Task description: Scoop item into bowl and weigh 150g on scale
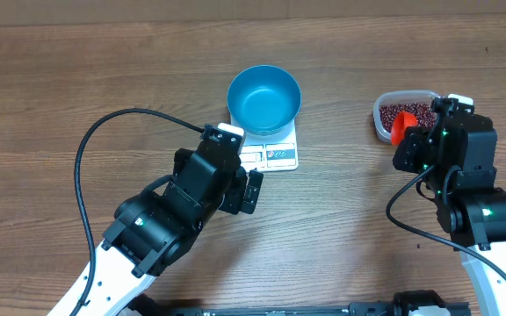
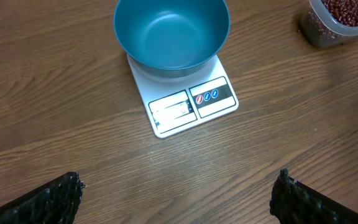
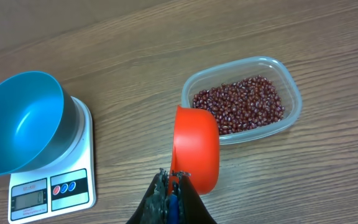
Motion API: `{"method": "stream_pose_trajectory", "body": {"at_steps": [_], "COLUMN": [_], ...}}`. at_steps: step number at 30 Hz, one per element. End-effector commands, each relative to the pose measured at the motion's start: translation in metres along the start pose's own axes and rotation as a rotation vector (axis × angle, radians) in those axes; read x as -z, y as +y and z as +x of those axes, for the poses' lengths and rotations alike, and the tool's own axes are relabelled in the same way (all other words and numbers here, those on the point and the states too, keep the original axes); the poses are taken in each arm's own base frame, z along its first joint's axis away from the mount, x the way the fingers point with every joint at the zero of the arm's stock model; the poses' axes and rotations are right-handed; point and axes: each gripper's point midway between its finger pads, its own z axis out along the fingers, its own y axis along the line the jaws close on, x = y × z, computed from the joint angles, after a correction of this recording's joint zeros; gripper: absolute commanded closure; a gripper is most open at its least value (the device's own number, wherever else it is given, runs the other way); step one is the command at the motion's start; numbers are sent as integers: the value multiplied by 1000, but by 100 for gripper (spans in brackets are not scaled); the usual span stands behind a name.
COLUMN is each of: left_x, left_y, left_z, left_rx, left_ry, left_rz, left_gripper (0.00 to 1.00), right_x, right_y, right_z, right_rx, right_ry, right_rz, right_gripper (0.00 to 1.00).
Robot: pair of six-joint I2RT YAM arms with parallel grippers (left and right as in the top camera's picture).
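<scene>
The blue bowl [image 1: 264, 98] [image 2: 171, 31] [image 3: 20, 121] stands on the white scale [image 1: 275, 156] [image 2: 191, 102] [image 3: 51, 190], its inside bare. The item, dark red beans [image 1: 415, 112] [image 3: 241, 102] [image 2: 353, 9], lies in a clear tub [image 1: 381, 120] [image 3: 291, 93]. My right gripper [image 1: 408, 136] [image 3: 174, 177] is shut on the handle of an orange-red scoop [image 1: 401, 123] [image 3: 196, 149], held on edge at the tub's near rim; its inside is hidden. Below and left of the scale, my left gripper [image 1: 251, 191] [image 2: 179, 193] is open over bare table, with nothing between its fingers [image 2: 55, 199].
The tub [image 2: 328, 28] stands to the right of the scale, with bare wood between them. A black cable [image 1: 86, 149] loops over the table left of the left arm. One stray bean [image 1: 417, 245] lies near the right arm.
</scene>
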Motion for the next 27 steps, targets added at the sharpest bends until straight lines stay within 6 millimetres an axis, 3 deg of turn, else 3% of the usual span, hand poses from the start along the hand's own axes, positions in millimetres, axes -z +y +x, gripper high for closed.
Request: {"method": "stream_pose_trajectory", "body": {"at_steps": [1, 27], "left_x": [-1, -6], "left_y": [-1, -1], "left_z": [0, 2], "left_rx": [-19, -22], "left_ry": [1, 16], "left_rz": [4, 0], "left_gripper": [0, 1], "right_x": [10, 10], "right_y": [4, 4], "right_z": [-17, -17], "right_rx": [-1, -1], "right_ry": [-48, -48], "right_rz": [-15, -15], "right_gripper": [96, 96]}}
